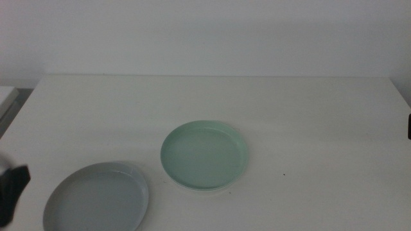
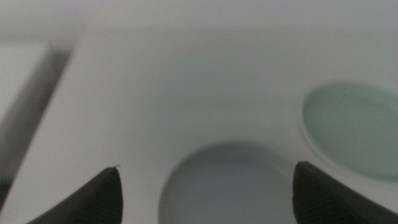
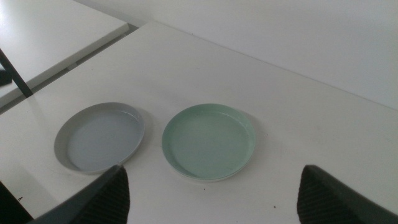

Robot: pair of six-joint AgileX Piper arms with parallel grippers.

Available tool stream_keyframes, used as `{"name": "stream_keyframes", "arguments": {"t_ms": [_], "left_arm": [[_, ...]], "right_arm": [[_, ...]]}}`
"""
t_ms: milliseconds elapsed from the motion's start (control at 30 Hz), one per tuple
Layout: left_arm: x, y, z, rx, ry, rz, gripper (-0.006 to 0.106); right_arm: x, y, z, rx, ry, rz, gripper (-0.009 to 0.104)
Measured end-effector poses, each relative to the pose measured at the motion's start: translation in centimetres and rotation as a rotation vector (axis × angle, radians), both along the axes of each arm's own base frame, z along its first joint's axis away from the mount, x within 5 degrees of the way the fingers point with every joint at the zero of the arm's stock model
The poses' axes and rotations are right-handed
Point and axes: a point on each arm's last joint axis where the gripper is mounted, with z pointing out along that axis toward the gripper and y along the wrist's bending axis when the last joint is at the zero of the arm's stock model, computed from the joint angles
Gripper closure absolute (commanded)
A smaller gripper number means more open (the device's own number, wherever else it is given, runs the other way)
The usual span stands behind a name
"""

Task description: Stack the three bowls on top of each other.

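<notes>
Listing what lay on the white desk (image 1: 308, 122), we counted a pale mint green bowl (image 1: 204, 156) near the middle and a pale grey-blue bowl (image 1: 96, 197) near the front left corner, the two close together but not touching. Under the green one a thin pale rim showed along the near edge — we judged it to be the white bowl (image 1: 192, 190), already nested beneath, though only that sliver was visible.

Handling, as we judged it: shallow, rigid, smooth ware, probably light and possibly breakable; slippery on a flat face, so the low upright rim was the place to pinch, one jaw inside and one outside.

Our left gripper (image 2: 205, 196) hovered above the grey-blue bowl's near-left side, jaws spread wide and holding nothing. Our right gripper (image 3: 211, 193) waited back at the right side of the desk, jaws likewise parted and unladen, looking across both bowls.

Other items: a second pale surface (image 3: 56, 31) stood beyond the desk's left edge across a dark gap, with a dark slanted bar (image 3: 15, 73) beside it. Nothing stood between the grey-blue bowl and the green one — the lift across looked unobstructed.
</notes>
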Motion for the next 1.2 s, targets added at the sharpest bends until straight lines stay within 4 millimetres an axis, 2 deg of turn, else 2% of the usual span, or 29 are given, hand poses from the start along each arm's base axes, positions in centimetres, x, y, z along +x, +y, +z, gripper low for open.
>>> {"name": "stream_keyframes", "arguments": {"t_ms": [100,167,233,433,667,900,1067,1200], "left_arm": [[2.5,-0.3,3.7,-0.002,0.202,-0.024,0.007],[4.5,-0.4,4.5,-0.011,0.363,-0.029,0.007],[6.4,-0.5,4.2,-0.020,0.502,-0.030,0.007],[11.7,-1.0,0.1,-0.044,0.786,-0.052,0.007],[15.8,-0.1,-3.9,-0.012,0.829,-0.029,0.007],[17.2,2.0,-7.5,-0.027,0.917,0.025,0.007],[17.1,2.1,-10.3,-0.026,0.969,0.032,0.007],[17.3,2.1,-11.4,-0.029,0.984,0.038,0.007]], "right_arm": [[0.0,0.0,0.0,0.000,0.000,0.000,0.020],[0.0,0.0,0.0,0.001,0.000,0.000,0.020],[0.0,0.0,0.0,0.001,0.000,0.000,0.020],[0.0,0.0,0.0,0.002,0.001,0.001,0.020],[0.0,0.0,0.0,0.003,0.001,0.001,0.020],[0.0,0.0,0.0,0.004,0.002,0.001,0.020],[0.0,0.0,0.0,0.004,0.002,0.001,0.020],[0.0,0.0,0.0,0.004,0.002,0.001,0.020]]}}
